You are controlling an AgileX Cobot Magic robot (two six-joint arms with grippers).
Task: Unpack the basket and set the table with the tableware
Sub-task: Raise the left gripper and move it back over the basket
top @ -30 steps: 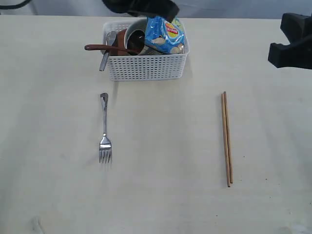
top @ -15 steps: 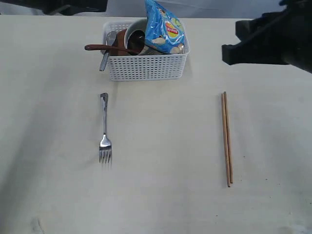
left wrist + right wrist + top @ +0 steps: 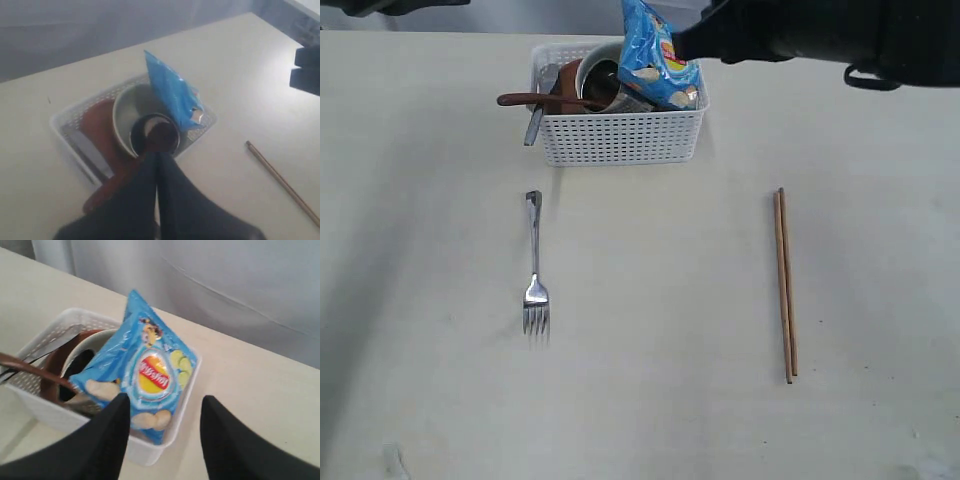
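The white basket [image 3: 620, 140] stands at the back of the table [image 3: 660, 300]. It holds the blue snack bag [image 3: 660, 55], a cream bowl [image 3: 125, 107], a steel cup [image 3: 155, 135], a brown plate [image 3: 97, 125], a knife [image 3: 535, 120] and a wooden spoon [image 3: 535, 100]. The fork [image 3: 534, 270] lies on the left and the chopsticks [image 3: 785, 285] lie on the right. My right gripper [image 3: 166, 399] hovers open over the bag [image 3: 145, 375] and the basket's corner [image 3: 150, 447], touching nothing. High up to the left of the basket [image 3: 65, 122], my left gripper [image 3: 157, 155] is shut and empty.
The right arm [image 3: 820, 30] stretches across the top right of the exterior view, its tip beside the bag. A sliver of the left arm [image 3: 390, 5] shows at the top left corner. Bare tabletop lies between the fork and the chopsticks.
The right arm has swung left from the right edge to the basket. The left arm has pulled back from over the basket to the top left. The snack bag now stands more upright.
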